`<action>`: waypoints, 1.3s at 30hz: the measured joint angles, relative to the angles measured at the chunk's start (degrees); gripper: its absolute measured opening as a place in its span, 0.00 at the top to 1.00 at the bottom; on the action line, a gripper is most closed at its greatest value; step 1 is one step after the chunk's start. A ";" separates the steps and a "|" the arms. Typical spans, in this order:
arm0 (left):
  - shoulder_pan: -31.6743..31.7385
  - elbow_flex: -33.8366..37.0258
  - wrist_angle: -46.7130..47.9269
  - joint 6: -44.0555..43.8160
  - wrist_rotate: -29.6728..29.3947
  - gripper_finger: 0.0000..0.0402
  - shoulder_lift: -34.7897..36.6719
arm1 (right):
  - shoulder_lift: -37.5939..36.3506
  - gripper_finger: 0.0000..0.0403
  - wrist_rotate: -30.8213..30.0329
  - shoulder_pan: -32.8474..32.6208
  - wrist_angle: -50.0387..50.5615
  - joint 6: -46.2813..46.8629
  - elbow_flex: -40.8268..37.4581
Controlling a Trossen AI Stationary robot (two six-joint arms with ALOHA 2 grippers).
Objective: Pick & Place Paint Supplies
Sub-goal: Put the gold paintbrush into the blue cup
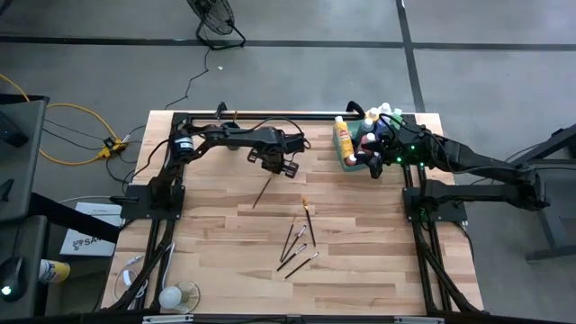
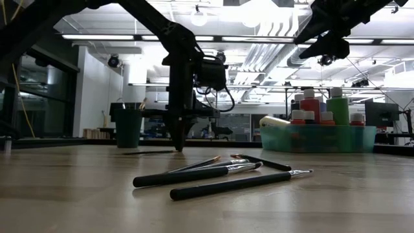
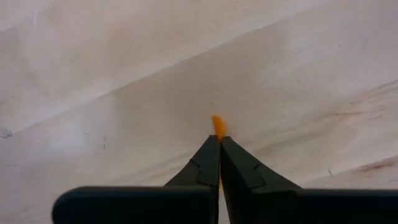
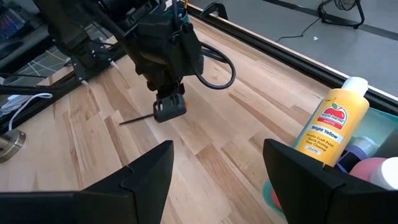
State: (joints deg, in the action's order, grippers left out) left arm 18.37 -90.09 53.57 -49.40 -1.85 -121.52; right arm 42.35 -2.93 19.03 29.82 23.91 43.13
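the left end effector [image 1: 290,168] is down at the surface [image 1: 360,270] with its fingers [image 3: 211,162] pinched shut on a brush [image 1: 262,192]; an orange tip pokes out between them and the handle trails away on the wood. lift straight and slowly so the thin brush does not pivot or slip, then carry it to the cup [image 2: 129,127]. the right end effector [image 1: 375,166] waits with its fingers apart and empty over the tray [image 2: 317,138] of bottles [image 2: 310,103]. five more brushes [image 1: 297,247] lie nearer the front.

The left gripper [image 3: 219,144] pinches something whose orange tip [image 3: 217,126] alone shows past the fingers. The yellow bottle [image 4: 328,123] has its base hidden behind a right finger [image 4: 323,180].
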 joint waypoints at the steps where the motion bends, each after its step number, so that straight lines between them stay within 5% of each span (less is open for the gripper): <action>1: 0.00 -0.66 0.54 0.73 -0.08 1.00 -0.07 | 0.00 0.40 0.05 -0.02 0.01 0.01 -0.01; 8: -0.03 -8.49 3.00 6.97 -1.30 1.00 -0.49 | 0.00 0.40 0.08 -0.01 0.02 -0.01 -0.01; 17: -0.17 -18.33 14.52 8.27 -17.31 1.00 2.54 | -0.02 0.40 0.08 0.00 0.02 -0.05 0.01; 28: -1.56 -11.24 16.49 -2.35 -46.35 1.00 19.65 | -0.02 0.40 -1.78 0.13 0.13 -0.25 -0.01; 39: -0.98 -0.21 17.28 -19.79 -63.71 1.00 27.20 | -0.02 0.40 -3.19 0.15 0.04 -0.27 0.01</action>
State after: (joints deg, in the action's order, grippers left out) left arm 17.39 -90.30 70.85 -69.18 -65.56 -94.32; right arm 42.33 -6.13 19.18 29.87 23.64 43.13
